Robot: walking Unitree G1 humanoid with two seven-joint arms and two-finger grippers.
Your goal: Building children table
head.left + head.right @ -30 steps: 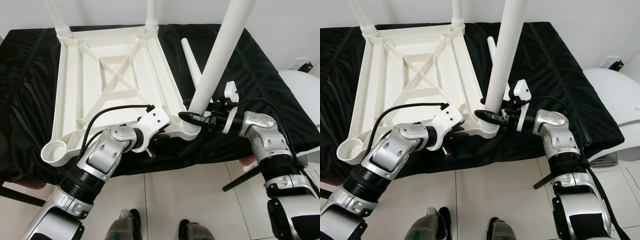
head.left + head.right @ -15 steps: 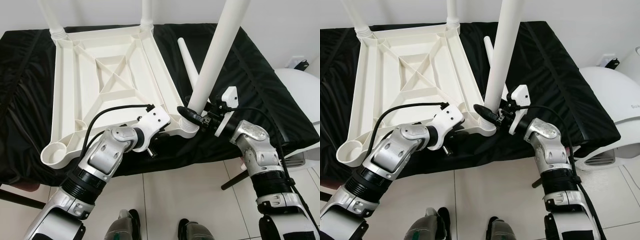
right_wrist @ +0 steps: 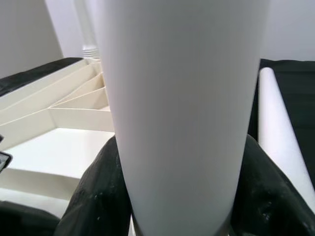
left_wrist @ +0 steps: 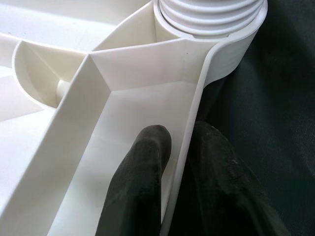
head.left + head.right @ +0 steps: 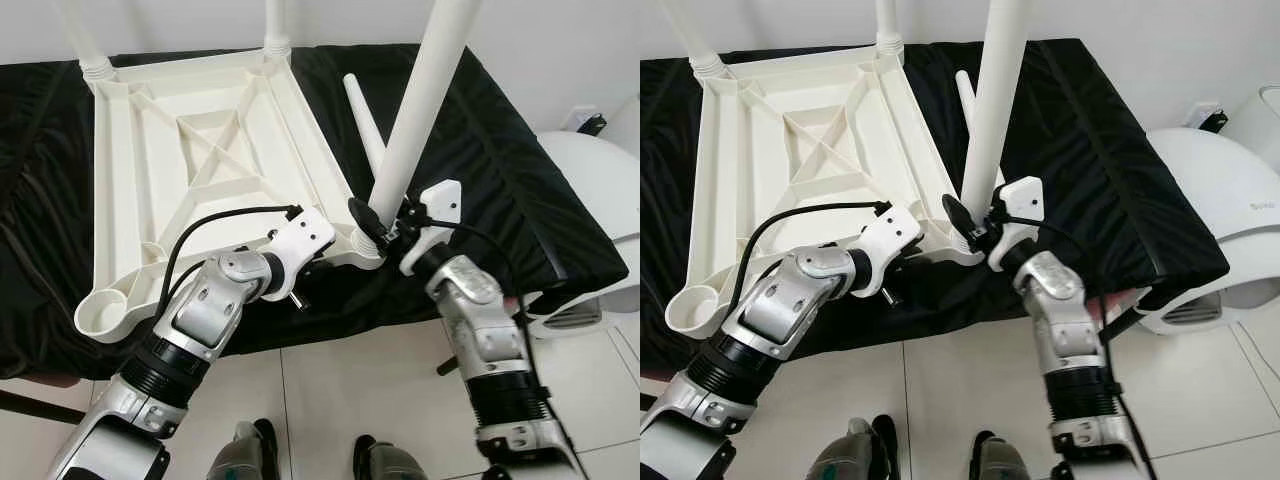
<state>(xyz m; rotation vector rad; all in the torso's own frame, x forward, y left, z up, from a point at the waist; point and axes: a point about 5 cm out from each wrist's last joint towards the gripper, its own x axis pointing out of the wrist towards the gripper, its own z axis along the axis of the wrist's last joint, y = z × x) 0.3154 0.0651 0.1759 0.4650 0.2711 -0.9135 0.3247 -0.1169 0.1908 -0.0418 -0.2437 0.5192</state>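
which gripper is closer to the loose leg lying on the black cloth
Right. The right gripper clamps the upright leg beside the loose leg. The left gripper pinches the tabletop rim farther off.

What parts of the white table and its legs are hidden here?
- Tops of the three standing legs: cut off by the eye views' upper edge.
- Left gripper in eye views: hidden behind its wrist.
- Tabletop: face down on the black cloth.
- Loose leg's near end: behind the held leg.
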